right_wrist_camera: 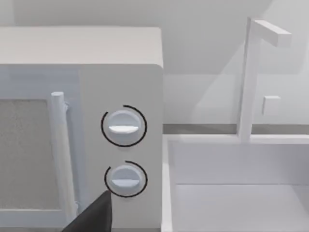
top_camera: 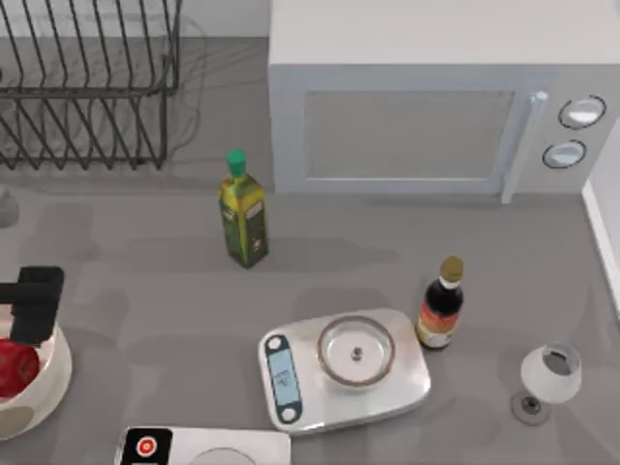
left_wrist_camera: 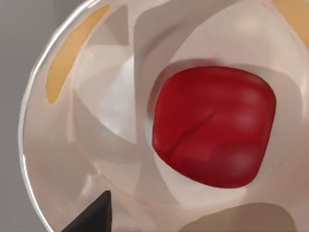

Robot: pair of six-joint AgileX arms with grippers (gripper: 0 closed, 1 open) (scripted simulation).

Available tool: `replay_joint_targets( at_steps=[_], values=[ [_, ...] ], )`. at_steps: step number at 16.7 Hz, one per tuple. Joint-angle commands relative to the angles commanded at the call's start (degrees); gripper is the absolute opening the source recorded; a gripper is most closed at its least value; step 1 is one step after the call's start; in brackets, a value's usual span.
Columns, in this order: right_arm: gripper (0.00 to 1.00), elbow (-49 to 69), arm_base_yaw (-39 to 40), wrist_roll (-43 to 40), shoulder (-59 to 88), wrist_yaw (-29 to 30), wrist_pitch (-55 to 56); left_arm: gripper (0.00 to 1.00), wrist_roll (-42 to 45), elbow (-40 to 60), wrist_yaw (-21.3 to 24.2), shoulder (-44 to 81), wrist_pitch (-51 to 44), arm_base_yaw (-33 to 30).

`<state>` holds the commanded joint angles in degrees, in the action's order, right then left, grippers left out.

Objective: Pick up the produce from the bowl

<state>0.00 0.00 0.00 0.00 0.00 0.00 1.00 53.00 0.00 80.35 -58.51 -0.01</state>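
Left end effector (top_camera: 34,302) is hovering right over the bowl (top_camera: 53,380) at the tabletop's left edge, finger spread impossible to tell, produce (top_camera: 15,368) sitting inside, and I'm judging a finger could clip the thick wall and tip it.

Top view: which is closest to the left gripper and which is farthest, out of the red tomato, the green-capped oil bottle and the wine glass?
From the left gripper, over the bowl at the table's left edge:
1. Tomato, in the bowl beneath it.
2. Green-capped oil bottle, mid-table.
3. Wine glass, far right.
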Motion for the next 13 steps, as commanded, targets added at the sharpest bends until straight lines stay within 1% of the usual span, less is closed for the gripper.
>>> replay_joint_targets(
  at_steps=[3, 8, 10, 13],
  values=[
    [1.00, 0.0, 0.0, 0.0, 0.0, 0.0, 0.0, 1.00, 0.0, 2.6, 0.0, 3.8, -2.8, 0.0],
    [1.00, 0.0, 0.0, 0.0, 0.0, 0.0, 0.0, 1.00, 0.0, 2.4, 0.0, 3.8, -2.6, 0.0],
    [1.00, 0.0, 0.0, 0.0, 0.0, 0.0, 0.0, 1.00, 0.1, 1.0, 0.0, 4.9, -0.5, 0.0],
    [1.00, 0.0, 0.0, 0.0, 0.0, 0.0, 0.0, 1.00, 0.2, -2.9, 0.0, 8.4, 7.0, 0.1]
  ],
)
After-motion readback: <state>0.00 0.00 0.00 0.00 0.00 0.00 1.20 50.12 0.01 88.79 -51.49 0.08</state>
